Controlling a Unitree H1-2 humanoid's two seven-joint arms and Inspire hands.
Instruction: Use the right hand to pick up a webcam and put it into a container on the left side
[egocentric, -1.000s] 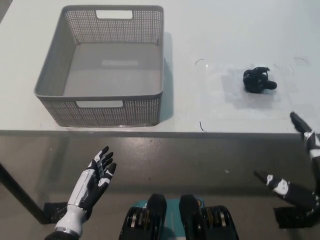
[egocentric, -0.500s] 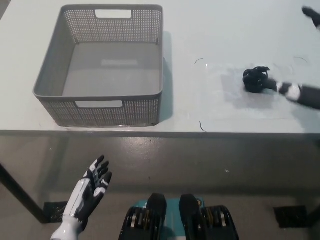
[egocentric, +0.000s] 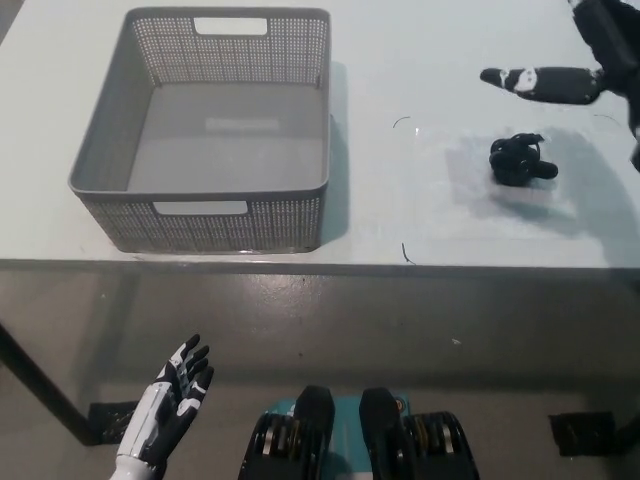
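The black webcam (egocentric: 520, 162) sits on the pale bench (egocentric: 420, 215), out toward the right side, its cable bunched up against it in a small dark knot. Nothing is touching it. The right robot hand (egocentric: 580, 60) hangs above the bench at the upper right corner of the view, beyond the webcam and clear of it, with one finger stretched out to the left (most of the hand runs off the picture edge, so I cannot tell how the other fingers are set). Its shadow falls across the bench around and to the right of the webcam.

Well apart, on the left half of the bench, stands the grey perforated container (egocentric: 205, 215), a rectangular basket with a handle slot cut into the near wall and another in the far wall. Its floor is bare.

The left robot hand (egocentric: 172, 405) is down at the lower left, below the bench's front edge and over the floor, fingers spread and holding nothing.

A couple of thin dark curved marks show on the bench surface between the container and the webcam.
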